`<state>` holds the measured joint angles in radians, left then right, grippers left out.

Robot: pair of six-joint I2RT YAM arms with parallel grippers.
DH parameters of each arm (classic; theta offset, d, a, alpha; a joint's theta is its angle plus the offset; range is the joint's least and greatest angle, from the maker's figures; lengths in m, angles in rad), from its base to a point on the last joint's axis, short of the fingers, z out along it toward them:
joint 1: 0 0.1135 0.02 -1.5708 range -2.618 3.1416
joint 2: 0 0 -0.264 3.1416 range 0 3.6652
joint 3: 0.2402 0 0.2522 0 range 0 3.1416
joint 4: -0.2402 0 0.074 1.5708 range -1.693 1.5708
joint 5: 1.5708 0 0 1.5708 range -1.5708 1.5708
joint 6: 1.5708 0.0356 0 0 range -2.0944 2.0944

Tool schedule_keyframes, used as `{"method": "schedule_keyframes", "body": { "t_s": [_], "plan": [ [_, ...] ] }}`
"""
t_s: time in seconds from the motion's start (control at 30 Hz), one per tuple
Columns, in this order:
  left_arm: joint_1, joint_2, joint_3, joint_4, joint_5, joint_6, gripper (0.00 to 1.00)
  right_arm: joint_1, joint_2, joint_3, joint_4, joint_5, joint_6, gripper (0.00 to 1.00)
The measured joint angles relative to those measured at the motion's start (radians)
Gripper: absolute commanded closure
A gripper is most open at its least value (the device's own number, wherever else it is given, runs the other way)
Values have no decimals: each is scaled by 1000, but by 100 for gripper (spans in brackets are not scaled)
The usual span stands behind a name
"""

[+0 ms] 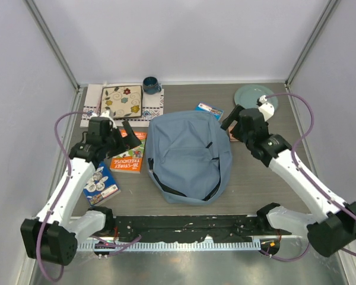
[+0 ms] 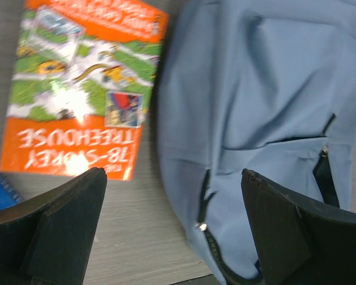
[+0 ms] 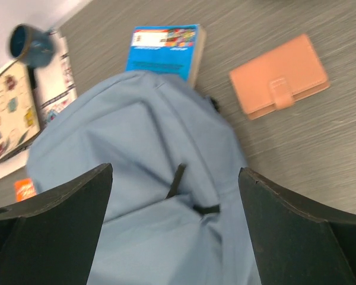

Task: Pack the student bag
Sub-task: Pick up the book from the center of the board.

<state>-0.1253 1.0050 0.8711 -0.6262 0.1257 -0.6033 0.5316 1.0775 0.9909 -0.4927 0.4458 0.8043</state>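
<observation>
Student bag (image 1: pixel 187 155) beneath both parted jaws

i see the student bag (image 1: pixel 187 155) lying flat mid-table, dusty blue and rounded (dark zipper lines, black straps showing), apparently zipped shut.

Treehouse book (image 1: pixel 130 157) left of student bag (image 1: pixel 187 154)

The student bag (image 3: pixel 136 154) overlaps and hides one end of the blue book (image 3: pixel 163 50).
</observation>
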Motion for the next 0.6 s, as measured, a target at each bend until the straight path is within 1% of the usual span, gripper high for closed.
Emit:
{"method": "schedule_keyframes", "body": {
  "t_s": [0.03, 0.1, 0.13, 0.23, 0.4, 0.53, 0.6],
  "plan": [
    [-45, 28, 27, 1, -8, 0, 0, -59, 31, 6, 6, -43, -16, 10],
    [-89, 80, 82, 13, -10, 1, 0, -137, 101, 19, 28, -103, -37, 12],
    [-101, 113, 117, 21, -11, 1, 1, -182, 160, 28, 47, -149, -45, 13],
    [-126, 201, 223, 63, -7, 4, 0, -264, 338, 63, 105, -249, -53, 16],
    [-156, 359, 389, 120, 26, 29, 0, -337, 597, 164, 200, -369, -55, 18],
    [-177, 542, 580, 151, 74, 74, 0, -360, 750, 261, 281, -437, -70, 18],
    [-185, 651, 690, 179, 100, 98, 0, -372, 786, 289, 303, -458, -72, 18]
  ]
}}
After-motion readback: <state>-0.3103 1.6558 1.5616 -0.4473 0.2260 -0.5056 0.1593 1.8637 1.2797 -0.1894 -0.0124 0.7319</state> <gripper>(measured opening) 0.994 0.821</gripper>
